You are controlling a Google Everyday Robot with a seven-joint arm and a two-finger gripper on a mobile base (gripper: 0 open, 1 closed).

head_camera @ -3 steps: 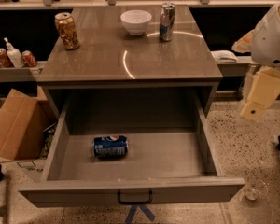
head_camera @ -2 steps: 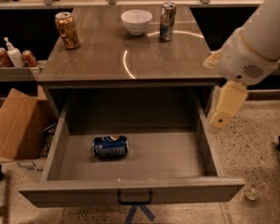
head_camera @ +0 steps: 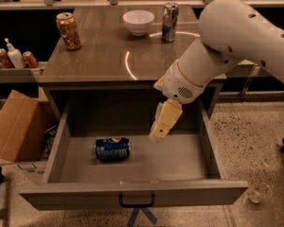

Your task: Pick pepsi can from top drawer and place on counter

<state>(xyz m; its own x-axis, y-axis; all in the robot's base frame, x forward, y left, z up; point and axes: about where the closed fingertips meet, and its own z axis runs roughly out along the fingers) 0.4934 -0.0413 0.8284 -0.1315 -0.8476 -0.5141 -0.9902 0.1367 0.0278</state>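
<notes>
The pepsi can lies on its side on the floor of the open top drawer, left of middle. The drawer is pulled fully out, its black handle facing me. My gripper hangs over the drawer's middle, just right of the can and a little above it, apart from it. The white arm reaches in from the upper right and covers part of the counter's right front. The counter is the glossy grey-brown top behind the drawer.
On the counter stand an orange-gold can at the back left, a white bowl and a taller silver-blue can at the back. A cardboard box sits on the floor left of the drawer. A bottle and red cans stand on a left shelf.
My arm has swung left from beside the cabinet and down, bringing the gripper over the open drawer close to the pepsi can. The can and drawer have not moved.
</notes>
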